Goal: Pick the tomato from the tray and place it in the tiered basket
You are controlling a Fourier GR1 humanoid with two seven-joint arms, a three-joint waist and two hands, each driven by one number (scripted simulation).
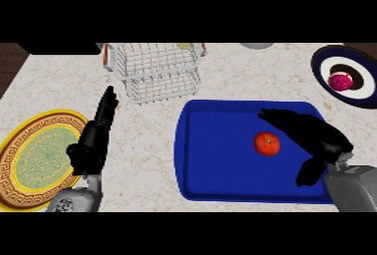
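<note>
A red tomato (267, 144) lies near the middle of the blue tray (213, 164) on the counter. My right hand (316, 139) hovers over the tray's right side, just right of the tomato, fingers spread and thumb hanging down, holding nothing. The white wire tiered basket (158, 72) stands at the back, up and left of the tray. My left hand (95, 134) rests open on the left, fingers pointing up toward the basket.
A yellow-rimmed patterned plate (15, 149) lies at the far left beside my left forearm. A dark blue and white plate (324, 74) holding a pink round item (341, 81) sits at the back right. The counter's dark edge shows at the upper left.
</note>
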